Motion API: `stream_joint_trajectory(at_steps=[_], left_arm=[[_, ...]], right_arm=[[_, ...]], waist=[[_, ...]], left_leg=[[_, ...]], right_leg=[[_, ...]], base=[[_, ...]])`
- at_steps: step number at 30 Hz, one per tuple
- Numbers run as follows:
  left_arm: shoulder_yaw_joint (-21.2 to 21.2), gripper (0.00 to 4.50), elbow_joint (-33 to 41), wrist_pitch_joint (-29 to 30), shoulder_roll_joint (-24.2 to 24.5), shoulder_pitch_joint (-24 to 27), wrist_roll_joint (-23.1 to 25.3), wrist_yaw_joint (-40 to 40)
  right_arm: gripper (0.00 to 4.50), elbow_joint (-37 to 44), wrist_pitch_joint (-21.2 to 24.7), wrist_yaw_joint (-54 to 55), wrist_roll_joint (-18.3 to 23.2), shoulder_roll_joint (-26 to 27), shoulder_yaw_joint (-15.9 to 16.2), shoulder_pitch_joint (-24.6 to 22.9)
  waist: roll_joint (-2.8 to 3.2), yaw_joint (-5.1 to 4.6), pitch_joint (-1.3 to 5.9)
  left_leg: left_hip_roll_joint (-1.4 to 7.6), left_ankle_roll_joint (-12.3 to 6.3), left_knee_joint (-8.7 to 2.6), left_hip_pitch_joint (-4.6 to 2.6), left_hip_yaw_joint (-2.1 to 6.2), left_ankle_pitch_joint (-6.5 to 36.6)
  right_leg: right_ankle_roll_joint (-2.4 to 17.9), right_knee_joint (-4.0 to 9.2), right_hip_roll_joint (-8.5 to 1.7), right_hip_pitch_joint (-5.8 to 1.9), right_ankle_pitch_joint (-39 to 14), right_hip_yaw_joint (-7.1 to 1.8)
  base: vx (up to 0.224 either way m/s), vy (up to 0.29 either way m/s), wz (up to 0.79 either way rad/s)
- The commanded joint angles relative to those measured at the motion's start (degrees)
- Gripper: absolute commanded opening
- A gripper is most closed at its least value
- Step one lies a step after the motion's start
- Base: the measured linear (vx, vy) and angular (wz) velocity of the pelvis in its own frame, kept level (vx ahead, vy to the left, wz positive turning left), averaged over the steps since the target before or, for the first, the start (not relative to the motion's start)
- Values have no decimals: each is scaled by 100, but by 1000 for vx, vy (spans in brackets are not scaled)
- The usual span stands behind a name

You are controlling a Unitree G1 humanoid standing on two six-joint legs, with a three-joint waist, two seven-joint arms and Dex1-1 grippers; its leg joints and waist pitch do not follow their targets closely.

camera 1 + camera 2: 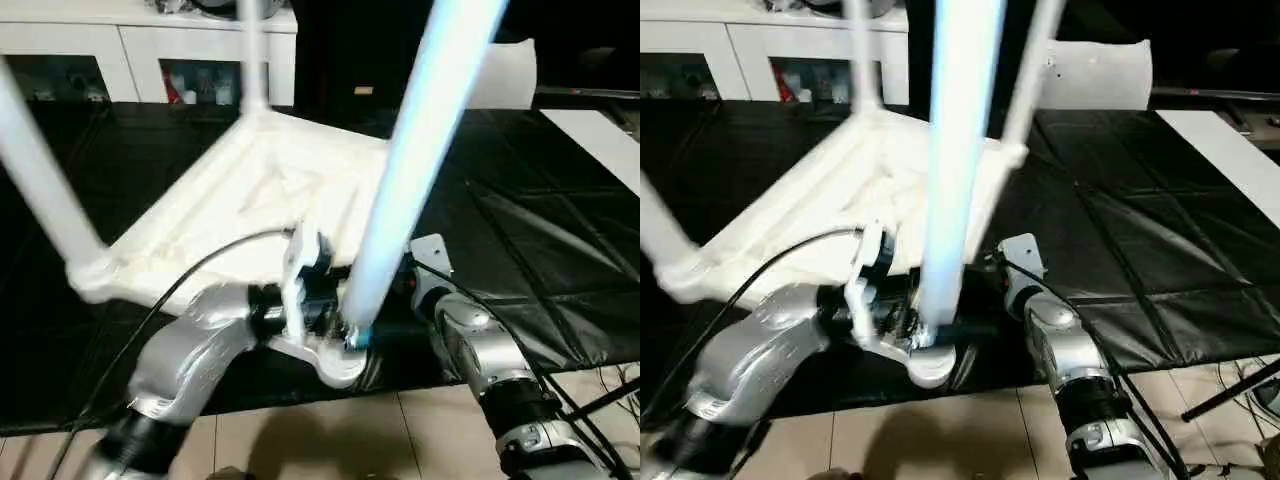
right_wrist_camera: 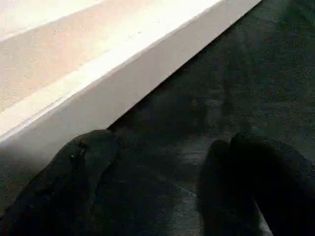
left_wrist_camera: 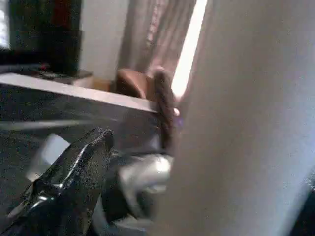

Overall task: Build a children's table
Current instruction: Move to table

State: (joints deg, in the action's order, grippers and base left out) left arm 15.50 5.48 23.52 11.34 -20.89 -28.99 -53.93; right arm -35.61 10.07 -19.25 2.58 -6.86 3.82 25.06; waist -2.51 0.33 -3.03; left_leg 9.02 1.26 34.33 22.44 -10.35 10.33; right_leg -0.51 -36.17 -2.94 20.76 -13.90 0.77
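The children's table lies upside down on the black mat [image 1: 520,250], its ribbed white tabletop [image 1: 250,190] tilted, with the near corner socket [image 1: 345,362] toward me. Several white legs stand up from the corners: the near leg [image 1: 420,150], a left leg [image 1: 40,190], a far leg [image 1: 252,60]. My left gripper [image 1: 338,320] sits at the base of the near leg, open. In the left wrist view one black finger [image 3: 74,182] stands apart from the leg [image 3: 246,123]. My right gripper [image 2: 167,187] is open over the mat, beside the tabletop's rim [image 2: 113,93], holding nothing.
White glass-door cabinets [image 1: 150,50] line the back. A flat white sheet [image 1: 600,140] lies at the far right and a white chair back behind the table. Tiled floor [image 1: 350,440] runs along the mat's near edge, with cables at the right.
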Motion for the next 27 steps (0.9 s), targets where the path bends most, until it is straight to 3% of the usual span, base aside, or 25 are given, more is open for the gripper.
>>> stream_joint_trajectory(at_steps=[1, 8, 15, 18, 22, 23, 27], left_arm=[[105, 445, -174, -234, -272, -207, 114, 167], [94, 445, -718, -680, -789, -605, 330, 435], [-137, 445, -1475, -1406, -1049, -1033, 782, 834], [-238, 445, -1729, -1695, -927, -1126, 1021, 950], [-184, 445, -1618, -1526, -627, -939, 1001, 605], [-211, 445, -1614, -1488, -509, -852, 989, 484], [-172, 445, -1521, -1423, 35, -490, 1052, 159]], right_arm=[[450, -85, -131, -254, 73, 255, 257, 154], [450, -214, -326, -423, 152, 297, 155, 210], [450, -317, -460, -153, 106, 174, -99, 199], [450, -184, -525, -52, 142, -25, -314, 56], [450, 170, -523, -176, 256, -253, -485, -181], [450, 354, -503, -265, 288, -347, -538, -289], [450, 1185, -370, -579, 411, -643, -618, -745]], waist=[[45, 69, 346], [30, 81, 342], [40, 87, 363], [28, 101, 359], [37, 164, 365], [55, 221, 349], [68, 260, 327]], left_leg=[[415, -35, -397, -138, 143, 663], [424, -46, -400, -141, 138, 840], [425, -196, -375, -140, 140, 678], [433, -257, -370, -139, 139, 697], [451, -289, -372, -163, 139, 642], [452, -264, -381, -177, 125, 668], [451, -147, -425, -190, 127, 974]], right_leg=[[1496, 361, -494, -196, 489, -208], [1502, 399, -512, -191, 175, -214], [1586, 377, -517, -205, 592, -209], [1611, 385, -532, -206, 538, -208], [1576, 365, -525, -195, 588, -203], [1552, 378, -510, -175, 552, -204], [1426, 408, -501, -154, 161, -204]], base=[[0, 0, 0], [0, 0, 0], [0, 0, 0], [0, 0, 0], [0, 0, 0], [0, 0, 0], [0, 0, 0]])
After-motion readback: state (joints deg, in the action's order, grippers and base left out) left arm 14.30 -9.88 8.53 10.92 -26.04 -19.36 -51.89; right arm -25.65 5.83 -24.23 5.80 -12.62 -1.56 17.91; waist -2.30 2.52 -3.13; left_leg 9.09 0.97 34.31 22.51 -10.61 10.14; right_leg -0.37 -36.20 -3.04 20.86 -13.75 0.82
